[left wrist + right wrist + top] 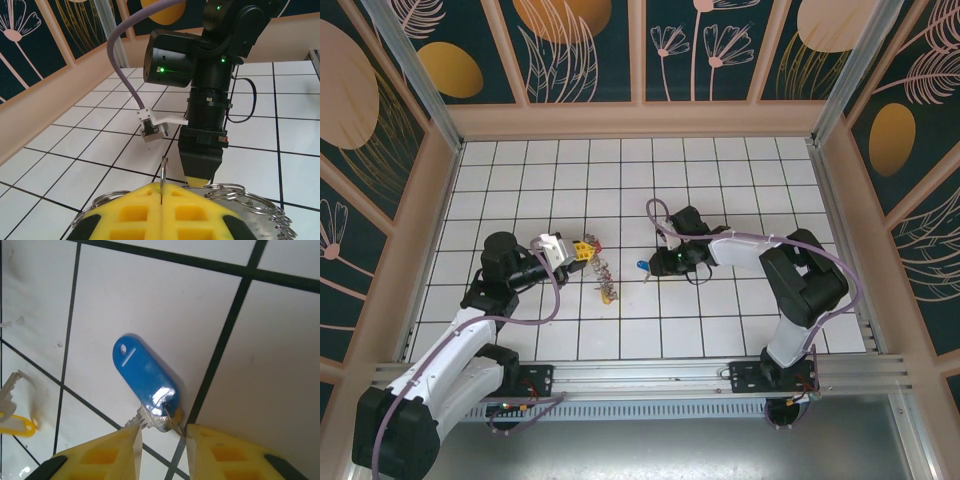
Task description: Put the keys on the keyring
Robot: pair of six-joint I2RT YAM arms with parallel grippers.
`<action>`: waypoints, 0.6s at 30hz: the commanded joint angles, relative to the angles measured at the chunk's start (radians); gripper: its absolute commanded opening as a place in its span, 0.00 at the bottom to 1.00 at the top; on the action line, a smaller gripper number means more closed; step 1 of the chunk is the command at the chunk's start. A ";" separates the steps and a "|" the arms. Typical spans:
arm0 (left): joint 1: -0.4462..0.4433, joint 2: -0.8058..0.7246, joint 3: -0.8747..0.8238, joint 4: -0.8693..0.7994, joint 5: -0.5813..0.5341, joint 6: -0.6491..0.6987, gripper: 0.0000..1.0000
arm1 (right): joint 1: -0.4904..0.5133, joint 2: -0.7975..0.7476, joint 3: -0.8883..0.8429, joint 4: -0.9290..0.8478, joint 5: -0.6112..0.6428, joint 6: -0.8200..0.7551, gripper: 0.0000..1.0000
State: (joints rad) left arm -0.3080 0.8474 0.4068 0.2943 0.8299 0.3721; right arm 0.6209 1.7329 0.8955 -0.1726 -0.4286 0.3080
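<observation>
My left gripper [164, 192] is shut on the keyring [164, 171], a thin metal ring seen edge-on and standing up between the yellow fingertips. More rings [226, 192] hang beside the fingers. In the top view the left gripper [582, 250] holds this string of rings [603, 275] above the tiles, with a yellow tag on the tiles near its low end. A blue-headed key [145, 375] lies flat on the tiles. My right gripper [162, 440] is open and low over the key's metal end, a finger on each side. In the top view the blue key [643, 265] lies just left of the right gripper [658, 264].
A silver key with a yellow tag [15, 425] lies on the tiles at the left of the right wrist view. The right arm [210, 100] stands close in front of the left gripper. Patterned walls [640, 60] enclose the white tiled floor [740, 170].
</observation>
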 commanded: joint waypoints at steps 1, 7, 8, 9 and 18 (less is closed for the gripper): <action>-0.005 0.005 -0.001 0.035 0.036 0.017 0.00 | 0.000 -0.009 0.002 0.010 -0.067 -0.057 0.26; -0.004 0.011 -0.001 0.032 0.038 0.014 0.00 | 0.002 -0.021 -0.007 0.061 -0.146 -0.083 0.21; -0.004 0.010 -0.003 0.032 0.038 0.017 0.00 | 0.001 -0.023 -0.006 0.061 -0.133 -0.087 0.21; -0.005 0.012 -0.001 0.033 0.041 0.018 0.00 | 0.002 -0.024 -0.005 0.056 -0.117 -0.092 0.22; -0.005 0.014 -0.001 0.025 0.045 0.021 0.00 | 0.047 -0.075 0.019 -0.048 0.113 -0.204 0.32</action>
State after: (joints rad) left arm -0.3080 0.8650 0.4061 0.2928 0.8375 0.3759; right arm 0.6353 1.7103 0.8951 -0.1673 -0.4149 0.1795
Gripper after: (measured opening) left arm 0.066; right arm 0.316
